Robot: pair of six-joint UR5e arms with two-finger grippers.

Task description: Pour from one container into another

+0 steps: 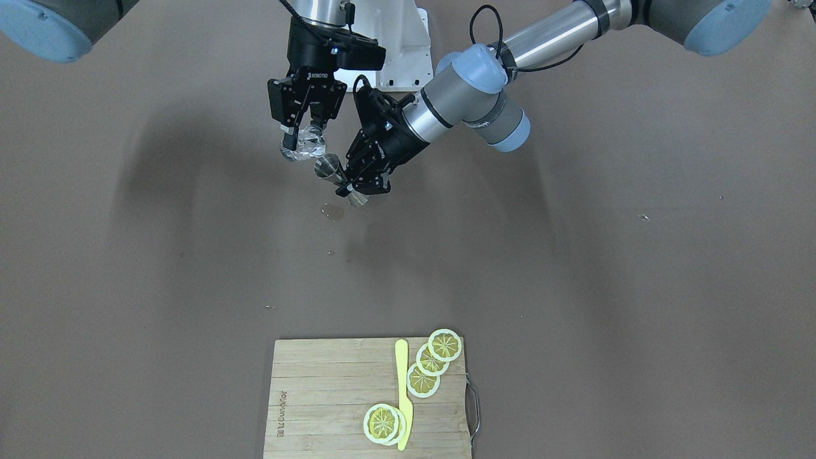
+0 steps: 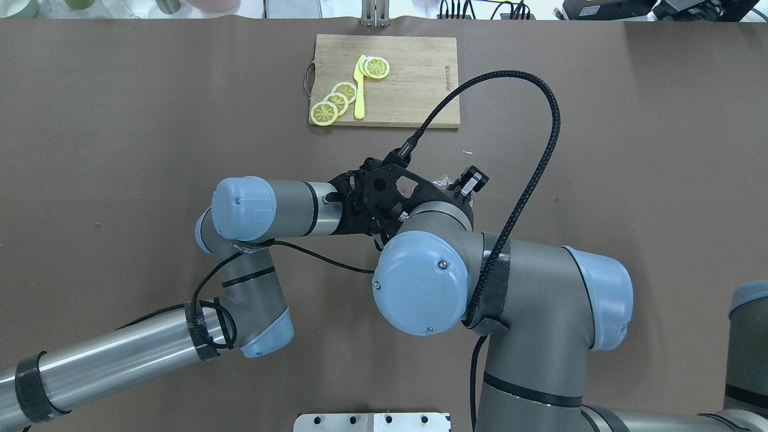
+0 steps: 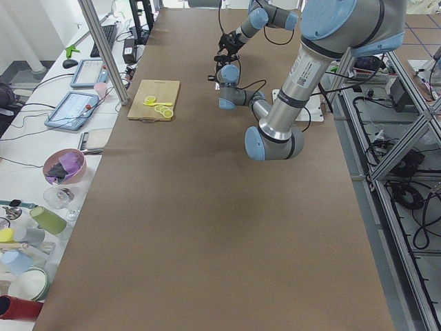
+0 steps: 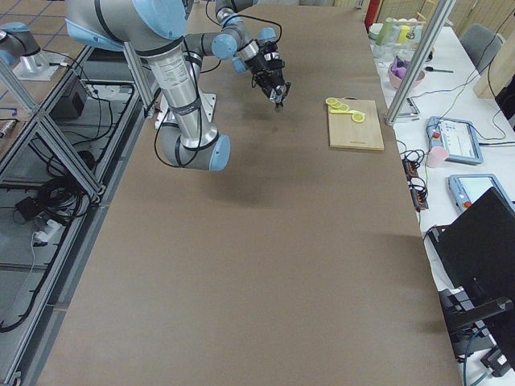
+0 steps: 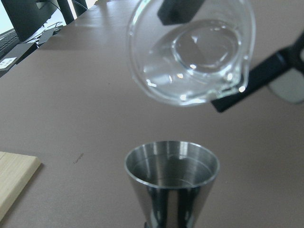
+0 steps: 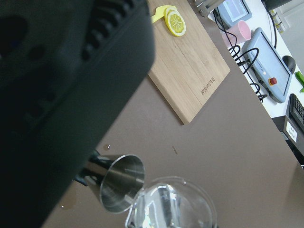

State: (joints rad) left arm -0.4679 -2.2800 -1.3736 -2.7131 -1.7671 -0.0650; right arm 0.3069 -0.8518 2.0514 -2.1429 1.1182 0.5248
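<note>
- One looks down from behind the robot [image 2: 420, 282]; one faces it across the table [image 1: 127, 268].
- Two watch from the table's ends, far off.
- Two wrist cameras, close up, both show the jigger [image 5: 171, 183] and cup [image 5: 190, 57].

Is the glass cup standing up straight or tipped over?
Tipped. The glass cup has its mouth turned sideways and down toward the jigger below it. The right gripper holds it in the air.
</note>
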